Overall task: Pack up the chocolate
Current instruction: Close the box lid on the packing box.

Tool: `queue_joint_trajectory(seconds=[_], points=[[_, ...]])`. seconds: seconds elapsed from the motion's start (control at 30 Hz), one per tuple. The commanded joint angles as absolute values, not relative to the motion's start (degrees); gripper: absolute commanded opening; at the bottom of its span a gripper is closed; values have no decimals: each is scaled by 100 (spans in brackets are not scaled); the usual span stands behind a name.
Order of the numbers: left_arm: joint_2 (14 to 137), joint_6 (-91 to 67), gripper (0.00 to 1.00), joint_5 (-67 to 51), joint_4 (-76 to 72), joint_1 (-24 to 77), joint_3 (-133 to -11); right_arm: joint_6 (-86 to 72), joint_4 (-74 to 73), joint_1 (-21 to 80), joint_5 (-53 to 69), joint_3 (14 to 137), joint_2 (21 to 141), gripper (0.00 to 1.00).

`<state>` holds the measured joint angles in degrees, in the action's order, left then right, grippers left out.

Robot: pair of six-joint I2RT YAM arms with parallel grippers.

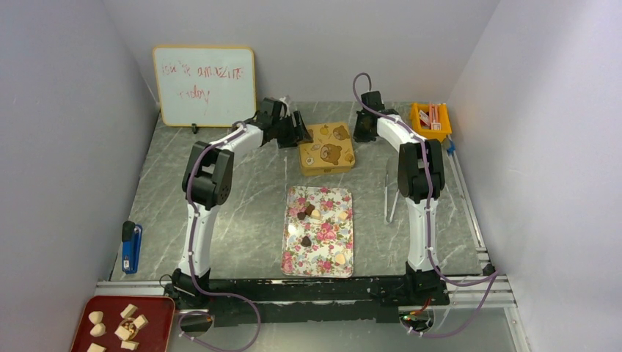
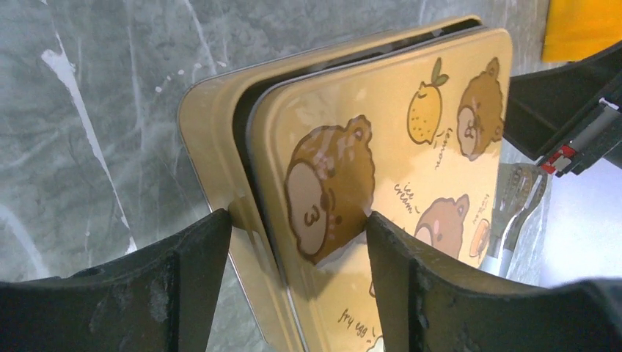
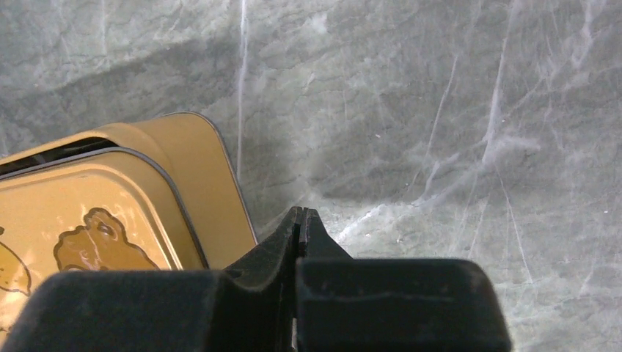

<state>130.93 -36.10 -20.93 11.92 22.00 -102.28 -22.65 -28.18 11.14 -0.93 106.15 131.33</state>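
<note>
Chocolate (image 1: 306, 241) sitting 6 o'clock of tin (image 1: 326, 148), judged light, brittle: pinching sides gently | left gripper (image 2: 297, 224) gaping astride tin | right gripper (image 3: 302, 220) closed, empty

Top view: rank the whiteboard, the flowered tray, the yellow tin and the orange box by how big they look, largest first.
1. whiteboard
2. flowered tray, not far behind the board
3. yellow tin
4. orange box
The board stands farthest back and still looks largest.

Pale grey walls (image 1: 308, 44) on three sides, grey marbled tabletop (image 1: 249, 213), whiteboard (image 1: 205, 86) propped at back
</note>
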Motion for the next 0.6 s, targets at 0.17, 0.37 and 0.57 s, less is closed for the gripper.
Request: queue_joint_trajectory(seconds=[0.17,0.37,0.57], points=[[13467,-3529,67,-1575,1650,2276,-10784,-2173,-2821,1081,-26,10888,13264,0],[13388,-3604,69,-1376,1668,2276,-10575,-2145,-2866,1088,236,11052,13349,0],[13368,-3680,68,-1420,1562,2285,-10543,-2101,-3039,1196,288,11367,13471,0]])
